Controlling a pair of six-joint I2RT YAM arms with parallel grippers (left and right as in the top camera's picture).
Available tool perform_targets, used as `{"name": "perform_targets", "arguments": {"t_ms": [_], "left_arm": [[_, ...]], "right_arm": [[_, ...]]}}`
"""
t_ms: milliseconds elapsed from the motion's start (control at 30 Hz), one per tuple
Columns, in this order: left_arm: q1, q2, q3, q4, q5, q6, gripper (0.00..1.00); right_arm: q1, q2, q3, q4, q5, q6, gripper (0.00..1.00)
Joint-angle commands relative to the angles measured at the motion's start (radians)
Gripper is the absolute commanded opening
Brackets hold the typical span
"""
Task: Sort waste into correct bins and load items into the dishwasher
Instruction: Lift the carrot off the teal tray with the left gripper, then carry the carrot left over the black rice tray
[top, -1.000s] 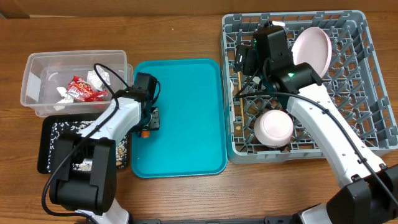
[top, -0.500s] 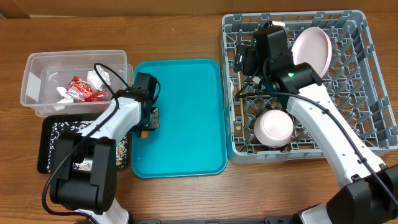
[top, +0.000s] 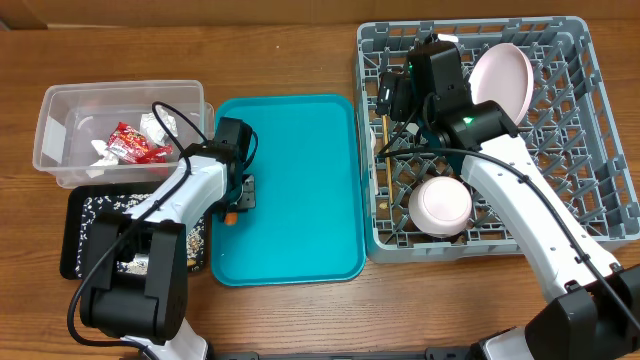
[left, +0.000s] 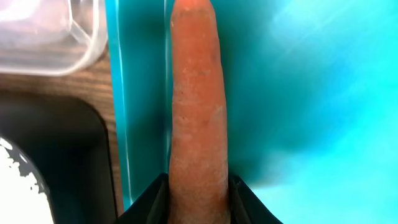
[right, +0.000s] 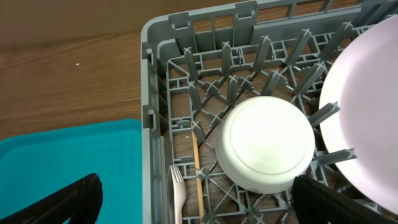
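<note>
Orange carrot (left: 196, 106): upright mid-frame in left wrist view, over teal tray's (left: 311, 93) left edge
Left gripper (left: 198, 202): clamped on carrot's lower end
Right gripper (right: 196, 190): spread wide above grey rack (right: 155, 93), upper right overhead

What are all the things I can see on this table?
table: one, brown wood, under everything
teal tray: one, teal, middle
carrot: one, orange, teal tray's left edge
clear tub: one, see-through, back left
wrapper: one, shiny red, in clear tub
paper wads: at least two, white, in clear tub
black tray: one, black, front left
scraps: many, white, in black tray
rack: one, grey, right
plate: one, pale pink, standing in rack
bowls: two, whitish, upside down in rack
fork: one, white, in rack
chopstick: one, wooden, beside fork
left gripper: one, black, closed on carrot
right gripper: one, black, open above rack
</note>
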Motion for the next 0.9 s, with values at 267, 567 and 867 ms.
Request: {"name": "perform_targets", "arguments": {"t_ms": [267,567,867], "left_arm": [[-0.004,-0.037,0.102,-0.115,0.083,0.026,0.07],[-0.003,-0.232,0.115,-0.122,0.166,-0.006,0.06],[0.012,-0.426,0.115,-0.148,0.134,-0.187,0.04]], "right_arm": [[-0.004,-0.003,0.012,0.006,0.011,0.002,1.00],[-0.004,-0.003,0.012,0.006,0.011,0.002,1.00],[-0.004,-0.003,0.012,0.006,0.011,0.002,1.00]]}}
